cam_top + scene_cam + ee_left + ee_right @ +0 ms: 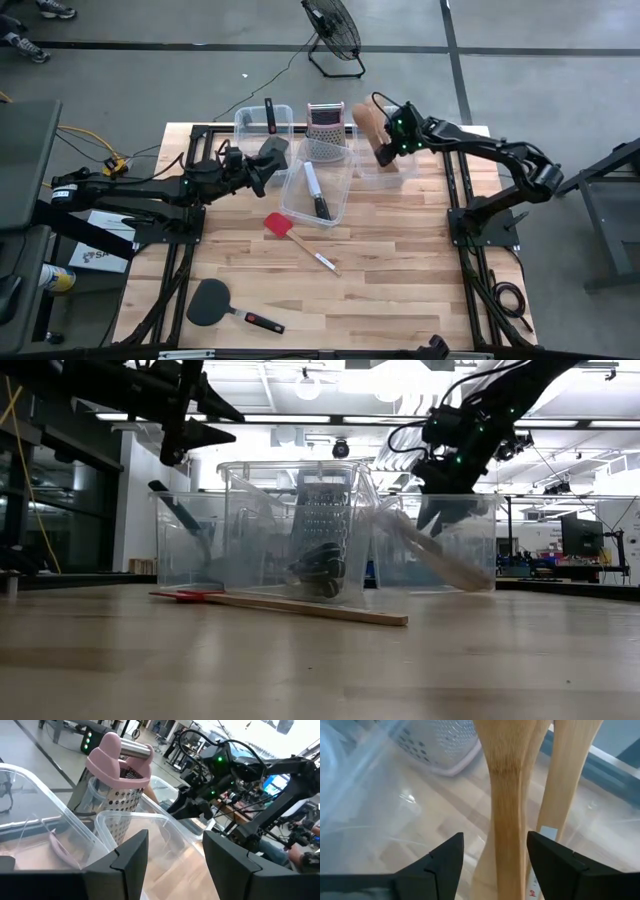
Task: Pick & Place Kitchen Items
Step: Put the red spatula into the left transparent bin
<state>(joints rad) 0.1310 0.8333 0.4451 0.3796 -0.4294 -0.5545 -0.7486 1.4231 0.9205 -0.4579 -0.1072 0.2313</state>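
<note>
The right gripper's [492, 865] fingers stood apart over the right-hand clear bin [400, 168], with two pale wooden spoons [510, 795] leaning between and just beyond them; no finger was seen pressing on either handle. In the high view the spoons' broad ends rested against the bin's far rim, beside the steel box grater [323, 135]. The left gripper's [172, 865] fingers were also spread, holding nothing, hovering above the near edge of the left bin [262, 125], which held a black spatula with a red-tipped handle [270, 115]. A black-handled knife [316, 192] lay in the middle bin [318, 195], its blade pointing toward the grater. On the wooden counter [400, 270] in front of the bins lay a red spatula [296, 238] with a pale wooden handle, and nearer the front edge a black flat spatula [212, 302], well apart from the bins and from both arms.
</note>
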